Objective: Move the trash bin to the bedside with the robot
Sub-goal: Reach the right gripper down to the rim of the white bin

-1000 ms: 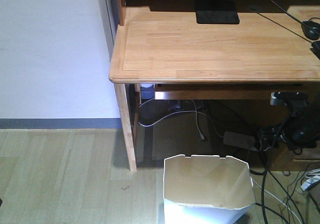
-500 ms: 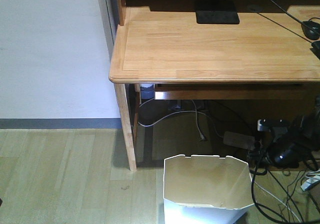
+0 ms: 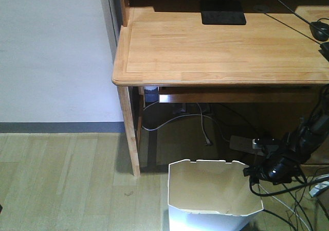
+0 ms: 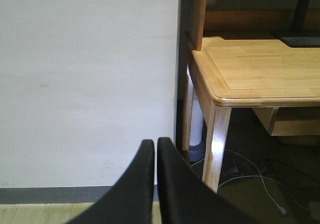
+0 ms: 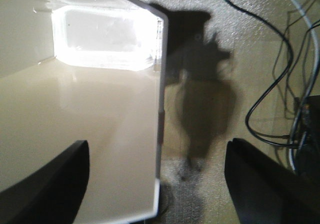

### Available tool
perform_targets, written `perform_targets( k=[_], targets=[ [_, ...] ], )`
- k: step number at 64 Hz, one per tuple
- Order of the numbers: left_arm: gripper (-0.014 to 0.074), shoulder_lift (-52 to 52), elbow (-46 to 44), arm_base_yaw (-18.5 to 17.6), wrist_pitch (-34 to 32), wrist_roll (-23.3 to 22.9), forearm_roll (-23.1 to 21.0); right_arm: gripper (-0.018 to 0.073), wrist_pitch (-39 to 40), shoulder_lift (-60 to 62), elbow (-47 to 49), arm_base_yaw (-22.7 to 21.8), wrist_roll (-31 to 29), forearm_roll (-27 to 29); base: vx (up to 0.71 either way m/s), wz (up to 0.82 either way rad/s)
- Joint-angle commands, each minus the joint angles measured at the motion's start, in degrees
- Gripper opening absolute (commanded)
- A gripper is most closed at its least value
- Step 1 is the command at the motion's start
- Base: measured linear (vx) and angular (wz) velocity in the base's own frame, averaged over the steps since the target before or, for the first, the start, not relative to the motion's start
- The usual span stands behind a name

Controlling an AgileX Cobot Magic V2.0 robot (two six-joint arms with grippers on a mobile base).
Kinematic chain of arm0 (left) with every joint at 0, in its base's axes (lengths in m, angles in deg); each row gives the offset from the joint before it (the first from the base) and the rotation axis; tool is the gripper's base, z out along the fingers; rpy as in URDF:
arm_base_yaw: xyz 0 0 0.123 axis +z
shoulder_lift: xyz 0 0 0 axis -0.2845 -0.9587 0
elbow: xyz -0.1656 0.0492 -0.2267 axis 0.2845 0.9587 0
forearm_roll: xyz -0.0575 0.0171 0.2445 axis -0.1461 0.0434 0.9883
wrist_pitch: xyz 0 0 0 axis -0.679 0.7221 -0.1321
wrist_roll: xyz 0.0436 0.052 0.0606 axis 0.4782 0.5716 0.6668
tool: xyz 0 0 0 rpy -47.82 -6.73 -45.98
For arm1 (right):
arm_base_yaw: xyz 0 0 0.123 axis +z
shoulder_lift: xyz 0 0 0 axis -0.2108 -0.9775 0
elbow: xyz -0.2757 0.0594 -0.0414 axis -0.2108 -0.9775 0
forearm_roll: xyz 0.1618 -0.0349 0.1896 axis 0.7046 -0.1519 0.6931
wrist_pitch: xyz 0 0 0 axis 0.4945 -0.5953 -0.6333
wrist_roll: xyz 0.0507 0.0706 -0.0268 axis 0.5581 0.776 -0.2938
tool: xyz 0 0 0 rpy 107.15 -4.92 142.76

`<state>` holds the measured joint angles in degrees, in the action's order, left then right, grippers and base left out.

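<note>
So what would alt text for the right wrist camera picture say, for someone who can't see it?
Looking straight down, the right claw is open and straddles one wall of the white trash bin: one black finger over the cream inside, the other over the floor. Black cables trail across the floor at right.

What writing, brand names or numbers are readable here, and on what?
None can be read. The trash bin is plain white, the desk bare wood; the black stand base and the power strip under the desk show no legible marks.
</note>
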<state>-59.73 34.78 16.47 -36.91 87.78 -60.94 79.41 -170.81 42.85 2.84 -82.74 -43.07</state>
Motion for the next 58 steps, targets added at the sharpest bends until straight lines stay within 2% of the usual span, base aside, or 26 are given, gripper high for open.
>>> perform_targets(
  k=[1, 29, 37, 43, 54, 58],
  targets=[
    [-0.0006, 0.8, 1.07, -0.12, -3.98, -0.25, -0.16, 0.0552, -3.57, -0.8, 4.79, -0.14, -0.39, -0.02, 0.0, 0.0],
    [-0.0006, 0.8, 1.07, -0.12, -3.98, -0.25, -0.16, 0.0547, -8.56, -14.4, 18.56, -0.33, -0.34, -0.16, 0.0, 0.0],
    [-0.0006, 0.8, 1.07, -0.12, -3.98, -0.25, -0.16, 0.0505, -11.38, -16.61, 22.45, -0.33, -0.34, -0.12, 0.0, 0.0],
    [-0.0006, 0.8, 1.07, -0.12, -3.98, -0.25, -0.16, 0.0404, -14.19, -17.94, 25.3, -0.33, -0.34, -0.12, 0.0, 0.0],
    [-0.0006, 0.8, 1.07, -0.12, -3.98, -0.25, -0.16, -0.0002, -16.66, -18.02, 27.22, -0.33, -0.6, 1.74, 0.0, 0.0],
    [-0.0006, 0.8, 1.07, -0.12, -3.98, -0.25, -0.16, -0.0015, -17.21, -17.42, 27.1, -0.33, -1.27, 2.94, 0.0, 0.0]
  ],
)
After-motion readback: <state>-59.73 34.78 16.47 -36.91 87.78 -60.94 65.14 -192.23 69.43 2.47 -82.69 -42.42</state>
